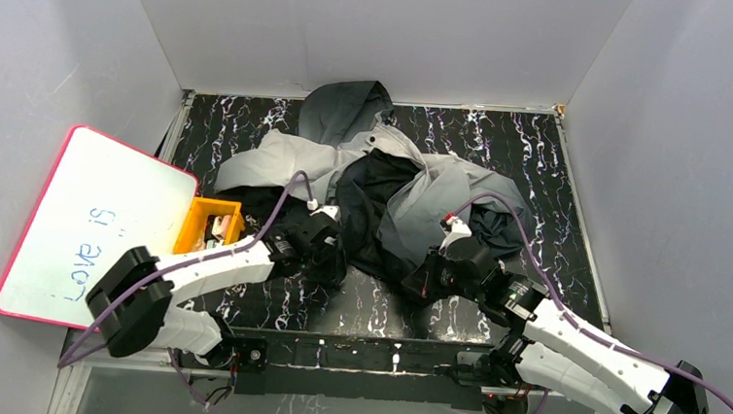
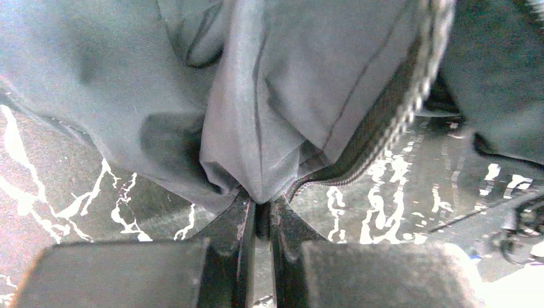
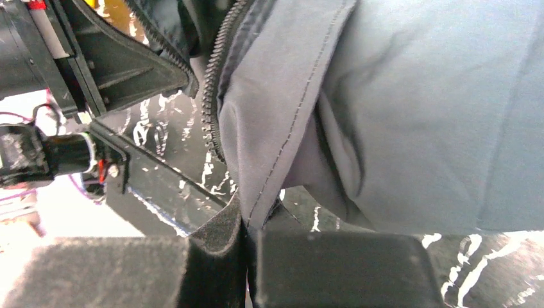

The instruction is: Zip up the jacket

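The jacket [image 1: 384, 174] lies crumpled and unzipped on the black marbled table, light grey at the back, dark grey and black toward the arms. My left gripper [image 1: 325, 253] is at its near left hem, shut on a fold of grey cloth [image 2: 256, 128] beside a row of zipper teeth [image 2: 391, 109]. My right gripper [image 1: 436, 270] is at the near right hem, shut on the stitched front edge [image 3: 282, 135] next to the other zipper row [image 3: 212, 96]. In the right wrist view the left gripper [image 3: 186, 80] shows at upper left. The zipper slider does not show.
A yellow bin [image 1: 210, 225] stands behind the left arm. A pink-framed whiteboard [image 1: 94, 222] leans over the table's left edge. Grey walls close in the back and both sides. Bare marbled table [image 1: 385, 311] lies between the jacket and the arm bases.
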Controlling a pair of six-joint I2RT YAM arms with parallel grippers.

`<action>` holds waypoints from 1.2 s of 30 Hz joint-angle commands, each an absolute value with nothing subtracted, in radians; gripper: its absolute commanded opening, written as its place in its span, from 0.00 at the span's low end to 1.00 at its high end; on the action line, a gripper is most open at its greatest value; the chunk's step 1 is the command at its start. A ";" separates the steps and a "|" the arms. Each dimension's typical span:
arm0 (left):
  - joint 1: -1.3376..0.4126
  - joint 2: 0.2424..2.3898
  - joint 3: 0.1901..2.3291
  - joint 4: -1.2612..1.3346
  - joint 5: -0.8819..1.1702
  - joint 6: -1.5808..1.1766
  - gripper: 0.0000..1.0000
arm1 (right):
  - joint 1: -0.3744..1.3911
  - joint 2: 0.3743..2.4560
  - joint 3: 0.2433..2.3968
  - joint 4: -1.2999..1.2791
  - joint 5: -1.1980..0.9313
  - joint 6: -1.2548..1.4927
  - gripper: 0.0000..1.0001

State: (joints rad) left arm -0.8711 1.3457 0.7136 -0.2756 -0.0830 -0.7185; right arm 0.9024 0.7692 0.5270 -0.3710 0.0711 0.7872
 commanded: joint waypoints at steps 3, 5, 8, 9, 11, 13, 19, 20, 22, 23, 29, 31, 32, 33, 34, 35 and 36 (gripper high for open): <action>-0.856 1.165 0.687 -0.242 -0.077 -0.768 0.00 | 0.896 0.744 0.477 -0.098 -0.077 0.792 0.00; -0.850 1.126 0.684 -0.239 -0.079 -0.780 0.00 | 0.896 0.745 0.468 -0.033 -0.101 0.778 0.00; -0.840 1.064 0.680 -0.218 -0.083 -0.797 0.00 | 0.896 0.750 0.460 0.067 -0.135 0.742 0.00; -0.837 1.045 0.680 -0.209 -0.084 -0.803 0.00 | 0.895 0.752 0.456 0.102 -0.143 0.726 0.00; -0.828 1.014 0.684 -0.188 -0.083 -0.811 0.00 | 0.896 0.761 0.440 0.178 -0.159 0.694 0.00; -0.818 0.997 0.690 -0.168 -0.079 -0.820 0.00 | 0.896 0.775 0.423 0.255 -0.170 0.662 0.00; -0.799 0.930 0.700 -0.112 -0.067 -0.854 0.00 | 0.895 0.833 0.407 0.466 -0.226 0.597 0.00; -0.795 0.922 0.702 -0.107 -0.062 -0.856 0.00 | 0.896 0.838 0.403 0.503 -0.241 0.583 0.00; -0.783 0.911 0.706 -0.094 -0.043 -0.862 0.00 | 0.896 0.849 0.385 0.583 -0.274 0.560 0.00; -0.778 0.907 0.708 -0.088 -0.031 -0.864 0.00 | 0.896 0.851 0.374 0.630 -0.295 0.546 0.00; -0.759 0.867 0.684 -0.008 0.049 -0.892 0.00 | 0.896 0.856 0.287 0.889 -0.332 0.481 0.00; -0.756 0.848 0.659 0.049 0.068 -0.904 0.00 | 0.896 0.864 0.268 0.961 -0.330 0.467 0.00; -0.753 0.842 0.649 0.068 0.078 -0.906 0.00 | 0.896 0.872 0.264 0.987 -0.331 0.459 0.00; -0.752 0.839 0.642 0.083 0.087 -0.910 0.00 | 0.896 0.882 0.265 1.002 -0.332 0.452 0.00; -0.750 0.837 0.637 0.091 0.094 -0.911 0.00 | 0.896 0.894 0.269 1.010 -0.334 0.446 0.00; -0.750 0.833 0.632 0.102 0.102 -0.911 0.00 | 0.896 0.905 0.277 1.017 -0.335 0.443 0.00; -0.750 0.829 0.627 0.115 0.111 -0.912 0.00 | 0.896 0.915 0.286 1.024 -0.340 0.440 0.00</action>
